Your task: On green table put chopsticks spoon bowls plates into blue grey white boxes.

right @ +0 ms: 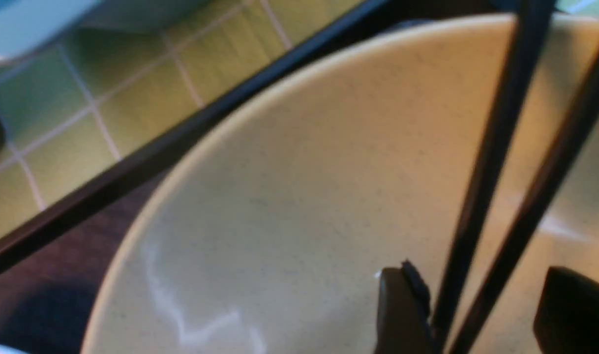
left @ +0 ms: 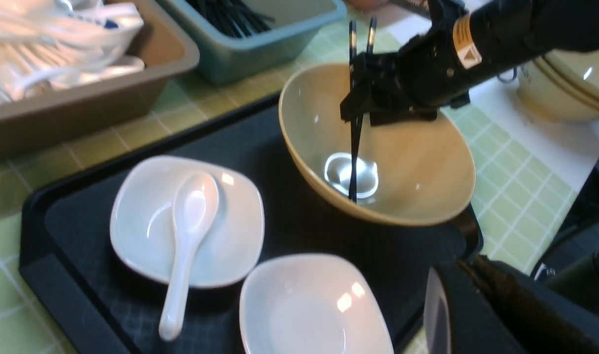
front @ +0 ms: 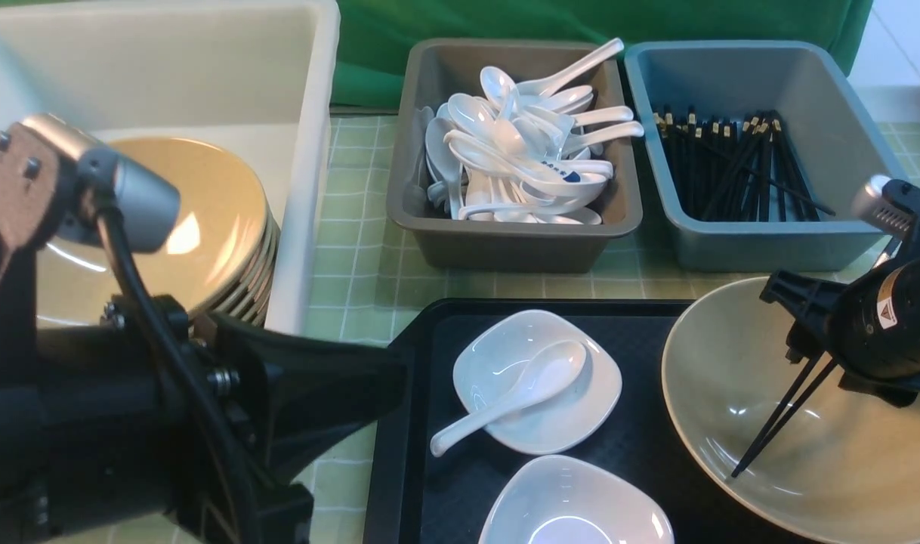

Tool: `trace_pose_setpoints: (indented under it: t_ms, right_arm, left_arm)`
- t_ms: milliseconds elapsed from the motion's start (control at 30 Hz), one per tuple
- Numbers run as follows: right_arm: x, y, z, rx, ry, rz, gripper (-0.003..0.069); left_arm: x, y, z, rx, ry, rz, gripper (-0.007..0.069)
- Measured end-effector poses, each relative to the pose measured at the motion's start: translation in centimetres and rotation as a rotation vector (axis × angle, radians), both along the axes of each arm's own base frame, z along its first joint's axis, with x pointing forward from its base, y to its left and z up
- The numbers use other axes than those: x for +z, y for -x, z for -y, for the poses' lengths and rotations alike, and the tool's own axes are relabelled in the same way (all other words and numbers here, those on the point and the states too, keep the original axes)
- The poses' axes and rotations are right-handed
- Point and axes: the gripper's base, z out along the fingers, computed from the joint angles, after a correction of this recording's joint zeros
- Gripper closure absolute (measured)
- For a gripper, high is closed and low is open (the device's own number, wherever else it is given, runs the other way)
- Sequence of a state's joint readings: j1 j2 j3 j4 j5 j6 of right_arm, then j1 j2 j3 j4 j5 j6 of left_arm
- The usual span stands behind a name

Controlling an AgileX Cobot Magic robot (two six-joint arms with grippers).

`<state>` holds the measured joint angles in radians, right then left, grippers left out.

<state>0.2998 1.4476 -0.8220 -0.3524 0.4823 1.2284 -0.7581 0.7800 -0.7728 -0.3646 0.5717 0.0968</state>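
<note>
**A:** how far along is this one? looks half cleared to me

**B:** about that. The grey box (front: 505,249) is heaped with spoons, the blue box (front: 754,249) has a pile of black sticks, and the white box (front: 301,189) has a stack (front: 203,219) of tan bowls, so plenty is sorted. Left on the tray (front: 641,446): one spoon (front: 520,389), the dish (front: 581,408) under it, a second dish (front: 573,506) nearer the camera, the big bowl (front: 713,378), and the chopsticks (front: 781,419) standing in it, tips on the bowl floor

**A:** has the right hand got them?

**B:** the right hand (front: 807,336) is around the pair, but its jaws stand wider than the two sticks. One finger seems to touch, the other is clear, so I'd call that no real grip. The left hand (left: 447,305) is closed with nothing in it

**A:** room to move?

**B:** the blue box sits just past the bowl's far rim, so it's a short trip, but the tips have to clear that rim and then the box wall. The grey box is just beside it, so there's little slack that way. The left arm bulks at the tray's left edge, well apart from the right one, and there's open worktop (front: 354,249) between the white and grey boxes
</note>
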Motion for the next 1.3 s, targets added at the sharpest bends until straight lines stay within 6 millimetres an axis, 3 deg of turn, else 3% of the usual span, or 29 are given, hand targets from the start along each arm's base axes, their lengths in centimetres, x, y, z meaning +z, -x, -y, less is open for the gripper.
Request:
trace_pose_setpoints:
  t_ms: [500,667,767,867,1300]
  right_arm:
    - [-1.1,-0.9,0.1,-0.001,0.031,-0.001,0.0302]
    - [-1.1,-1.1,0.0,0.044,0.039,0.021,0.042]
    - [-1.1,-1.1,0.0,0.059,0.05,0.017,0.0573]
    - [-1.0,-1.0,0.1,0.072,0.059,0.013,0.0596]
    - [3.2,1.2,0.7,0.244,0.13,0.108,0.0596]
  left_arm:
    - [-0.1,0.2,0.1,-0.014,0.011,-0.029,0.0627]
    - [0.0,0.2,0.1,-0.013,0.013,-0.029,0.0627]
    - [0.0,0.2,0.1,-0.014,0.012,-0.027,0.0627]
    - [0.0,0.2,0.1,-0.015,0.011,-0.026,0.0627]
    - [0.5,-0.1,0.2,0.007,0.06,0.017,0.0627]
